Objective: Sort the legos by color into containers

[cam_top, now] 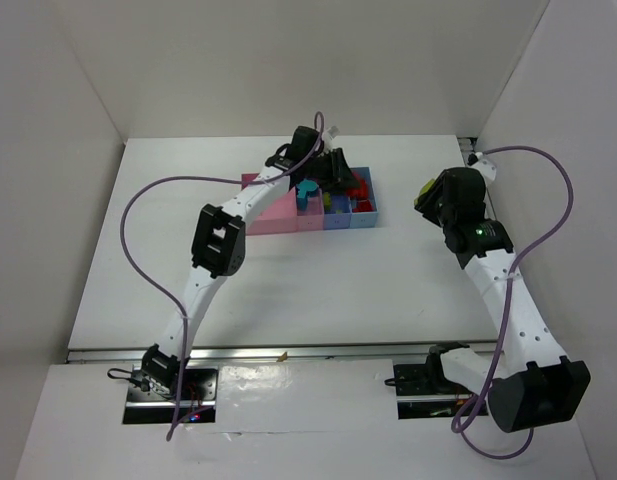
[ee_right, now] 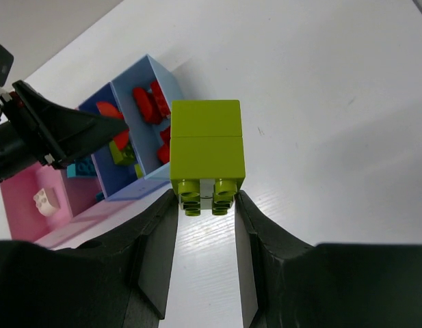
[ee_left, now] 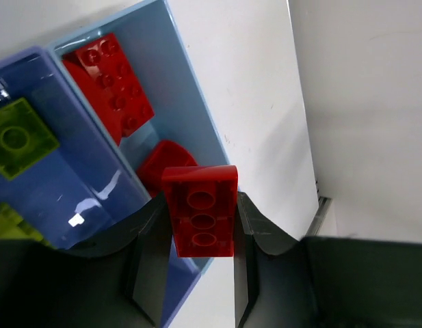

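Our jaws are closed on bricks on both sides. The left gripper [ee_left: 199, 205] pinches a red brick [ee_left: 200, 212] by its long sides, hollow underside facing the wrist camera. The right gripper [ee_right: 206, 197] pinches a yellow-green stack [ee_right: 207, 154] of two bricks, studs toward the fingers. We hold the red brick above the light blue bin [ee_left: 176, 102] at the right end of the row of containers [cam_top: 288, 218], where other red bricks [ee_left: 118, 82] already lie. The darker blue bin [ee_left: 67, 184] beside it holds a yellow-green brick [ee_left: 16, 137], and from the right wrist we see a beige brick [ee_right: 45, 198] in a pink bin [ee_right: 19, 208]. Our right gripper hangs apart from the row, to its right, over bare tabletop. The table [cam_top: 288, 300] is plain matte white, and the row sits toward its far side. White walls [cam_top: 318, 60] close us in at the back and on both sides, meeting the surface in straight seams.
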